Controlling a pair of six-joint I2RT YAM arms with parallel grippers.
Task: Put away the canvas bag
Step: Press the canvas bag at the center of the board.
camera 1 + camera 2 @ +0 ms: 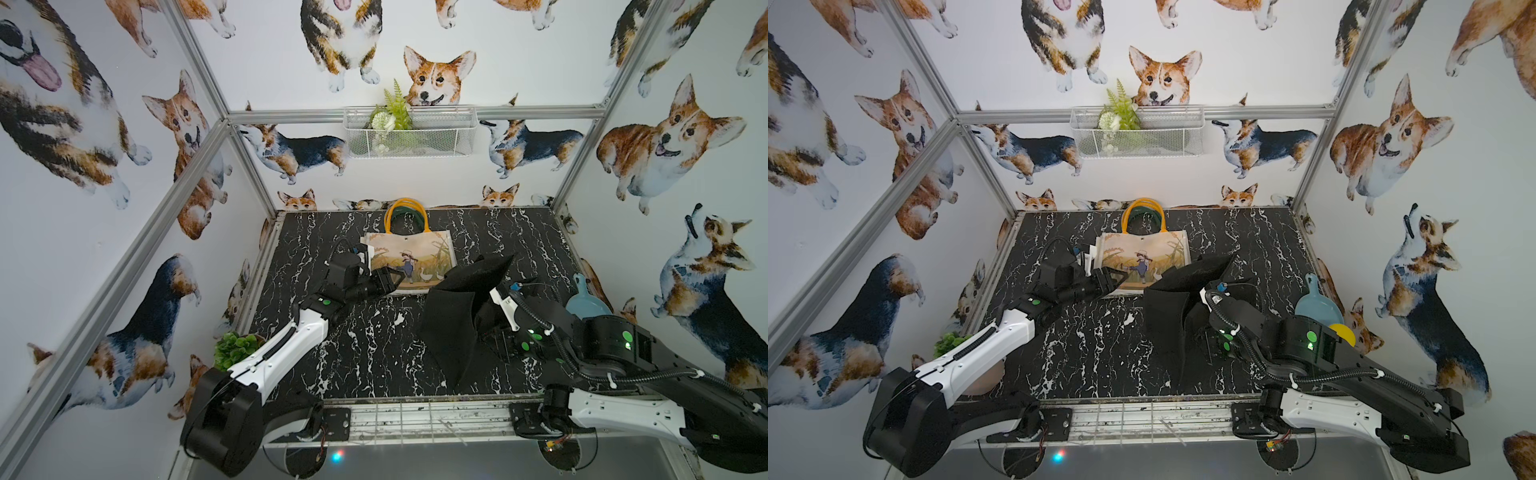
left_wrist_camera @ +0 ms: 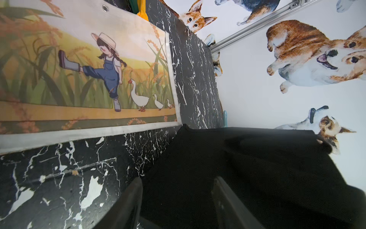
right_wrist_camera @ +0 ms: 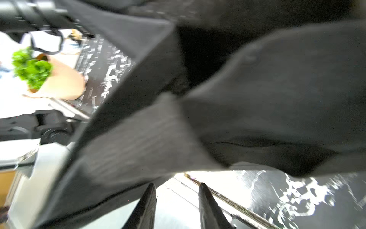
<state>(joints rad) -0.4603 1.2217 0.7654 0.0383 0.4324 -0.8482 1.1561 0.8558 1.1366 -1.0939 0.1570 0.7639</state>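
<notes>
The left gripper [image 1: 395, 279] is over the near left corner of the canvas bag [image 1: 417, 255], with its jaws partly apart and nothing between them. The bag lies flat on the desk [image 1: 365, 357] near the middle of the far edge, its yellow handles toward that edge. At its near right corner a black fabric bag [image 1: 451, 328] stands half folded. To the right of it, the right gripper [image 3: 176, 185] has its jaws a little apart and empty, the black cloth just ahead of the tips; whether they touch it I cannot tell.
</notes>
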